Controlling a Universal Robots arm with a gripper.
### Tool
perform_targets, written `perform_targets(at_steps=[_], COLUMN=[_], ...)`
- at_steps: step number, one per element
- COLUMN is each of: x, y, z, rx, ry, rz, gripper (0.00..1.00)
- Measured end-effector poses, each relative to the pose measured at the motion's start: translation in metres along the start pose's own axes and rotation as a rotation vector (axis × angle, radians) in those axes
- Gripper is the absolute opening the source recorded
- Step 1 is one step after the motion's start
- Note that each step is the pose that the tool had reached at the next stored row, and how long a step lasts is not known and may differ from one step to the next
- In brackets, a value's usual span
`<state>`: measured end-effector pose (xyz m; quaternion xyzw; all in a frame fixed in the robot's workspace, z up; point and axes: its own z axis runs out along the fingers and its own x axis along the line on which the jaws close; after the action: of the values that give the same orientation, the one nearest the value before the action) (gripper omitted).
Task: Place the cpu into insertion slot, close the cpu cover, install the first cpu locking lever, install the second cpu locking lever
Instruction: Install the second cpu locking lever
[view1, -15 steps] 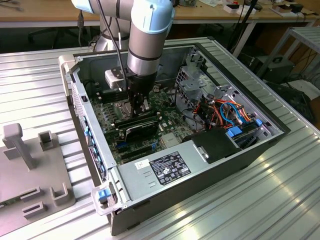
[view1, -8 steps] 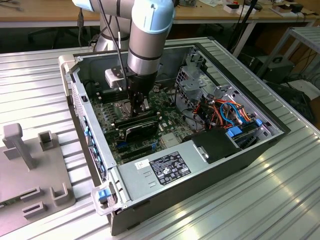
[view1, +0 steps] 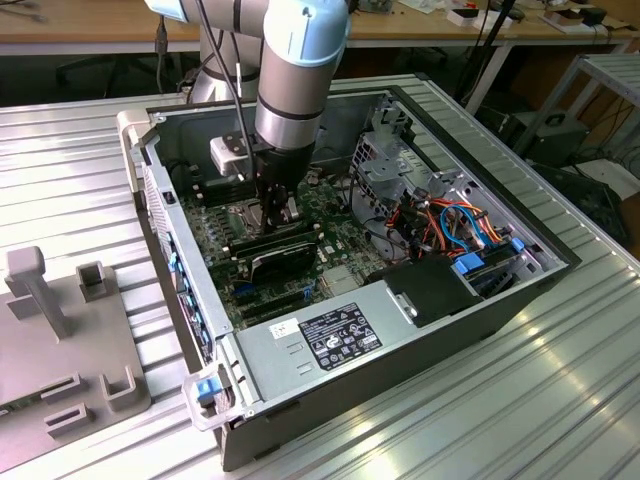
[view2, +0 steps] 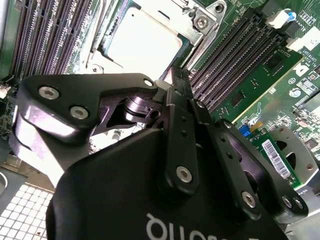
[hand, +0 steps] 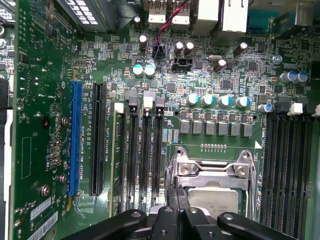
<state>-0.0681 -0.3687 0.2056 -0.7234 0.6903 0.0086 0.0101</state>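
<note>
While one cpu sits under its one cpu cover, the gripper hangs pinched together, empty.

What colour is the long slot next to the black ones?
Bright blue: the long slot, clearest in the first wrist view.

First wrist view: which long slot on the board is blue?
The blue slot, the outermost of the long slots, farthest from the cpu; the others are black.

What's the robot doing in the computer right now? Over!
Gripper low over the insertion slot. Cpu sits in the slot, cpu cover down around it. Nothing in the way. Over.
</note>
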Motion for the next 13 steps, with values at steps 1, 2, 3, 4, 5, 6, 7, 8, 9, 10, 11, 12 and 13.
perform_targets(at_steps=[1, 2, 3, 4, 5, 6, 7, 8, 9, 10, 11, 12, 13], x=[0.0000, 0.0000, 0.0001, 0.0001, 0.0000, 0.0000, 0.0001, 0.0001, 0.0002, 0.0002, 0.0002, 0.0002, 0.0002], y=[0.0000, 0.0001, 0.0002, 0.0002, 0.0003, 0.0003, 0.0003, 0.0003, 0.0004, 0.0004, 0.0004, 0.0003, 0.0003], z=[0.0000, 0.0000, 0.0001, 0.0003, 0.0008, 0.0012, 0.0017, 0.0024, 0.0028, 0.0034, 0.0038, 0.0042, 0.0046], rx=[0.0000, -0.0001, -0.0001, -0.0001, -0.0001, -0.0001, -0.0002, -0.0003, -0.0004, -0.0002, -0.0002, -0.0001, 0.0000], ry=[0.0000, 0.0001, 0.0003, 0.0003, 0.0000, -0.0002, -0.0001, -0.0002, -0.0005, -0.0013, -0.0021, -0.0028, -0.0039], rz=[0.000, 0.000, 0.000, 0.000, 0.000, 0.000, 0.000, 0.000, 0.000, 0.000, 0.000, 0.000, 0.000], gripper=[0.11, 0.11, 0.11, 0.11, 0.11, 0.11, 0.11, 0.11, 0.11, 0.11, 0.11, 0.11, 0.11])
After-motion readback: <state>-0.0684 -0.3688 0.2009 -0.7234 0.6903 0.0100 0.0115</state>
